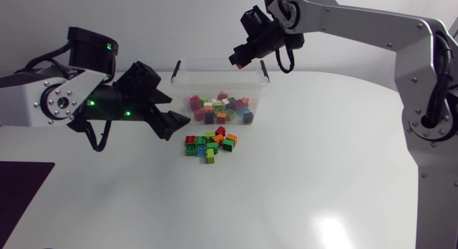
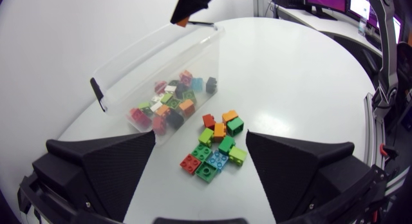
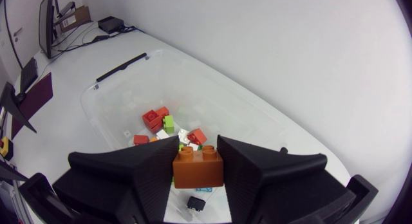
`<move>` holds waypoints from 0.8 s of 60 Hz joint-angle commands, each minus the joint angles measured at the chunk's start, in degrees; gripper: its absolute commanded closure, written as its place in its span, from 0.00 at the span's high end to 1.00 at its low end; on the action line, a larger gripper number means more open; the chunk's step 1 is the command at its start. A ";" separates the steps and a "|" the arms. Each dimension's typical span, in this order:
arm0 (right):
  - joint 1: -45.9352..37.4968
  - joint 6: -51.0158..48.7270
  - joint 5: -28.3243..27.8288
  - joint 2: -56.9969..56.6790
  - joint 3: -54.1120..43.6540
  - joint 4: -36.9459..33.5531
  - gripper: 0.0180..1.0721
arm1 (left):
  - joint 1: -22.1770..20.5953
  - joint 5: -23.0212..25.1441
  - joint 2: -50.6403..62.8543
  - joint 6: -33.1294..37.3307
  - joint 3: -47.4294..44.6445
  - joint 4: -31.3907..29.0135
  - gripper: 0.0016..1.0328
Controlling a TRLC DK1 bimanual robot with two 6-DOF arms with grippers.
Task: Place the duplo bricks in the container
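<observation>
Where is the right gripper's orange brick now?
In the right wrist view, the orange brick is held in the right gripper, above the container.

Looks like a robotics lab bench. Shown by a plain white table (image 1: pixel 308 177) flanked by two machine arms: a silver-grey left arm (image 1: pixel 36 99) with green status lights (image 1: pixel 91 102) and loose black cabling (image 1: pixel 93 140), and a white right arm (image 1: pixel 372 23) coming in from the opposite side. On the table, a clear plastic container (image 1: pixel 215 62) and, just in front of it, a small heap of coloured toy bricks (image 1: pixel 210 143). Viewed from overhead and from both wrists.
</observation>
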 commanded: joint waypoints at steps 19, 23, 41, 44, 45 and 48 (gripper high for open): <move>0.98 0.81 -0.38 -4.07 -4.74 1.36 0.88 | -0.21 1.36 8.30 11.72 -2.98 0.14 0.95; 1.16 0.46 -0.47 -7.59 -9.22 2.59 0.88 | 0.49 2.33 9.97 14.62 -2.89 0.14 0.94; 2.12 -1.48 -1.96 -23.32 -30.84 7.87 0.88 | 3.48 4.53 19.20 25.69 -1.13 -0.92 0.94; 2.21 -1.74 -2.05 -25.43 -34.01 8.66 0.88 | 4.18 5.58 20.69 26.48 -0.08 -1.09 0.93; 2.21 -1.83 -2.05 -26.13 -35.06 8.92 0.88 | 4.44 5.67 21.22 26.92 0.18 -1.27 0.93; 2.21 -2.09 -2.22 -27.63 -37.52 9.36 0.88 | 4.88 5.84 22.36 28.68 0.71 -1.53 0.93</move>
